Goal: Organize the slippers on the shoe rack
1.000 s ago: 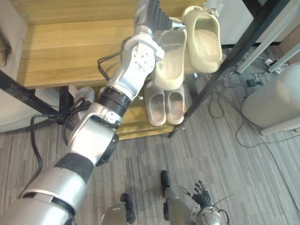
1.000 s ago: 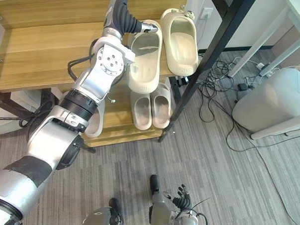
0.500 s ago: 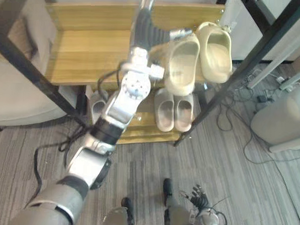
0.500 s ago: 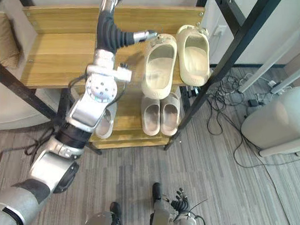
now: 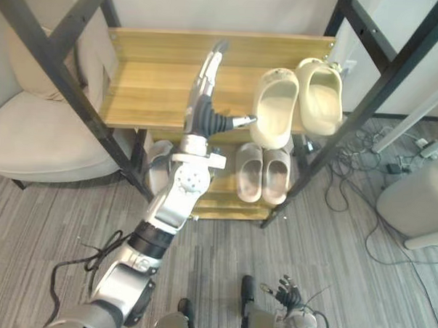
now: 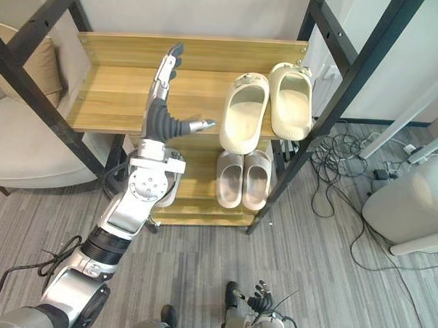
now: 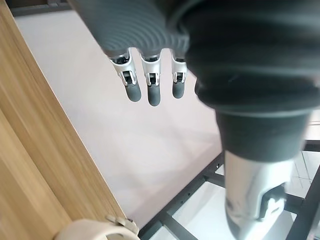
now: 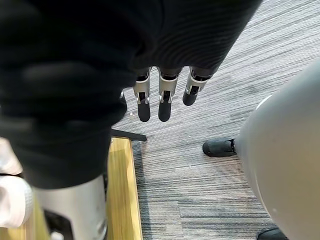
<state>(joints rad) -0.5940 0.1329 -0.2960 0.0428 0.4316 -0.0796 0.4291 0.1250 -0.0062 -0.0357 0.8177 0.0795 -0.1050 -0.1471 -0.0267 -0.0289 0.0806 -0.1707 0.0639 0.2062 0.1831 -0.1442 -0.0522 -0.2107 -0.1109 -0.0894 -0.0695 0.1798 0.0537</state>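
Note:
Two cream slippers (image 5: 274, 108) (image 5: 320, 96) lie side by side at the right end of the wooden upper shelf (image 5: 150, 81), heels over its front edge. My left hand (image 5: 204, 116) is raised in front of the shelf, open, fingers straight up. Its thumb points at the inner slipper and stops just short of it. In the left wrist view its fingers (image 7: 150, 85) are straight, with a slipper's bow-trimmed toe end at the bottom. On the lower shelf sits a beige pair (image 6: 241, 179). A pale slipper (image 5: 158, 172) is partly hidden behind my arm. My right hand (image 6: 258, 296) hangs low, open.
Black slanted frame bars (image 5: 366, 119) flank the rack on both sides. A beige armchair (image 5: 38, 149) stands at the left. A grey-white rounded bin (image 5: 420, 209) and loose cables (image 5: 350, 162) lie on the carpet at the right.
The whole view has shifted as the camera moved. My left hand has come off the inner cream slipper and drawn back to the left. Both slippers stay on the upper shelf.

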